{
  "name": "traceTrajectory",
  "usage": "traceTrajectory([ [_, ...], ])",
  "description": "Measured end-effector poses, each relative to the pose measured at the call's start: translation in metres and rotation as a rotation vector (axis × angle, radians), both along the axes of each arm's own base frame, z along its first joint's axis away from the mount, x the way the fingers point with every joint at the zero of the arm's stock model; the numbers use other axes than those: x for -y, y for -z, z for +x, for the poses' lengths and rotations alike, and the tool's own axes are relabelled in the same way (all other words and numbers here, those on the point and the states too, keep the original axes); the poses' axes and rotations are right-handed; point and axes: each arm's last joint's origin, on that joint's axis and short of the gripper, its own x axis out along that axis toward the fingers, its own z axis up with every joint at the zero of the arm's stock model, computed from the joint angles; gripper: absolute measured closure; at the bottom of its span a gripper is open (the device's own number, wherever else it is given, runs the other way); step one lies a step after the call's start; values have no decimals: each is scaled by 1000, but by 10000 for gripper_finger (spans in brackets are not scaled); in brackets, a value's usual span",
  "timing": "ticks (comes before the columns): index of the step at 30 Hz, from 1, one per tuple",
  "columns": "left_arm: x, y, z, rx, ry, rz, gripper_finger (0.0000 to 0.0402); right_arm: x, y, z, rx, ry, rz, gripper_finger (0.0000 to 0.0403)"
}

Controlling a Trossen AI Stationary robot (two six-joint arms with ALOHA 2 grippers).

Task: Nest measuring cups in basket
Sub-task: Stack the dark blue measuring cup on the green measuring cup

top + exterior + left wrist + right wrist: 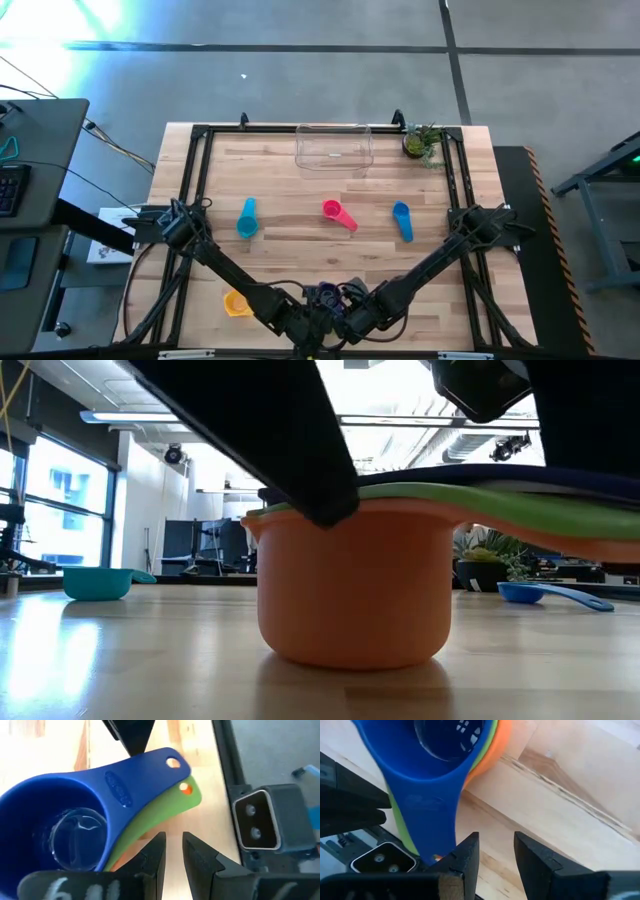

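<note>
Three measuring cups sit nested near the table's near edge: a dark blue cup (55,815) in a green one (165,812) in an orange one (350,590), whose base rests on the table. My left gripper (174,852) is open by a narrow gap beside the green handle. My right gripper (496,852) is open at the far end of the blue handle (427,815). Teal (247,217), pink (340,214), light blue (402,220) and yellow (237,302) cups lie singly on the table. The clear basket (334,147) stands at the far edge. My left gripper has nothing between its fingers; one finger (150,857) stands next to the green handle's edge (145,832), and I cannot tell whether it touches. My right gripper also holds nothing between its fingers; one finger (462,855) stands at the blue handle's free end (437,847), touching or not I cannot tell.
A small potted plant (422,142) stands at the far right corner beside the basket. Black frame rails (190,180) run along the table's left, right and far sides. Bare wood lies between the nested stack and the row of single cups.
</note>
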Motion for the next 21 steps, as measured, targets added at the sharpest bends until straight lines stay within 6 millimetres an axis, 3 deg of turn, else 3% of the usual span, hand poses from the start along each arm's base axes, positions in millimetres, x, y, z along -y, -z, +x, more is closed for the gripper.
traceTrajectory([
  [21,-11,-1,11,24,-23,-15,346,1,-1,1,2,7,1,288],
])
